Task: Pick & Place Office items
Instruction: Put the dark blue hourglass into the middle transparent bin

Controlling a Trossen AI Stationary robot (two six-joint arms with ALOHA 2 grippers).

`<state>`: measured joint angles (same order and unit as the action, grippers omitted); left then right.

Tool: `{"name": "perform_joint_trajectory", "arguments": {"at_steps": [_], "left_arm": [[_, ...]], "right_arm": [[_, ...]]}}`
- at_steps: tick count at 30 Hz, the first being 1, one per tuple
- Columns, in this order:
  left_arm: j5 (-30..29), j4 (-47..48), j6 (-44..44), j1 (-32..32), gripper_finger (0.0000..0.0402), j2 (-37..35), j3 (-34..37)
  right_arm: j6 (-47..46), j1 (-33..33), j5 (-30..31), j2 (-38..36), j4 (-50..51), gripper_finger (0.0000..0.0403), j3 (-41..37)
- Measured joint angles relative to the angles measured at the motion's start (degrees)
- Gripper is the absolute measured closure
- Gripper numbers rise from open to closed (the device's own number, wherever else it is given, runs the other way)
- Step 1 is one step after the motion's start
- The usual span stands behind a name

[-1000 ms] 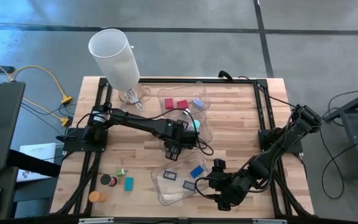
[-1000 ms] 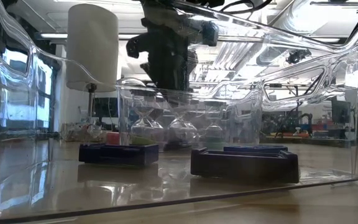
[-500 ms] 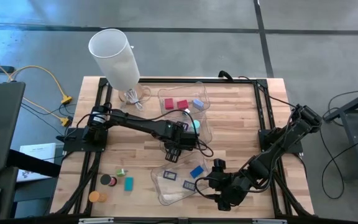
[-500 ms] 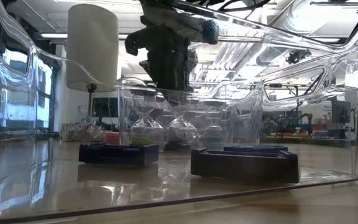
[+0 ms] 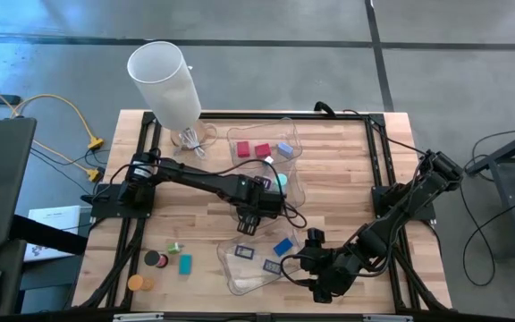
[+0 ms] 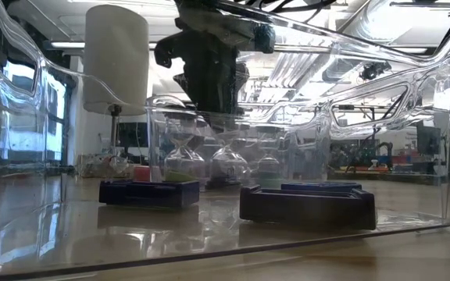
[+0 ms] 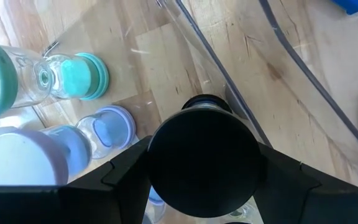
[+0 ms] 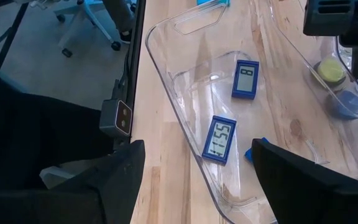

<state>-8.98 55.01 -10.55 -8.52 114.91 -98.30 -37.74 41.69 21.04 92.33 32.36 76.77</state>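
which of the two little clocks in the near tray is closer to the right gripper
The clock reading 11:55 lies closer to the right gripper, toward that end of the clear tray. The other clock, showing a single 8, lies farther along.

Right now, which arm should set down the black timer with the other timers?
Left: its hand grips the black timer beside the teal timer and lilac timer; the right hand waits open by the near tray.
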Motion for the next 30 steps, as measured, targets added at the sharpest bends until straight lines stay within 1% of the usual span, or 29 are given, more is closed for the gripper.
{"name": "perform_joint_trajectory", "arguments": {"at_steps": [5, 9, 15, 19, 30], "left_arm": [[-0.14, 0.01, 0.11, -0.06, 0.0171, 0.00, 0.00], [-3.42, 0.02, -0.54, -0.32, 0.0171, 0.00, 0.00], [-6.28, -1.45, -5.38, -1.97, 0.0171, -0.44, 0.02], [-6.41, -3.01, -6.16, -2.42, 0.0171, -0.44, 0.02], [-6.09, -3.04, -5.67, -2.10, 0.0171, -0.44, 0.02]], "right_arm": [[0.01, 0.00, 0.00, 0.00, 0.00, 0.0119, 0.00], [0.00, 0.00, 0.01, 0.00, 0.00, 0.0119, 0.00], [-0.04, 0.00, 0.00, 0.00, 0.00, 0.0119, 0.00], [-0.02, 0.00, 0.00, 0.00, 0.00, 0.0119, 0.00], [-0.09, 0.00, 0.00, 0.00, 0.00, 0.0119, 0.00]]}}
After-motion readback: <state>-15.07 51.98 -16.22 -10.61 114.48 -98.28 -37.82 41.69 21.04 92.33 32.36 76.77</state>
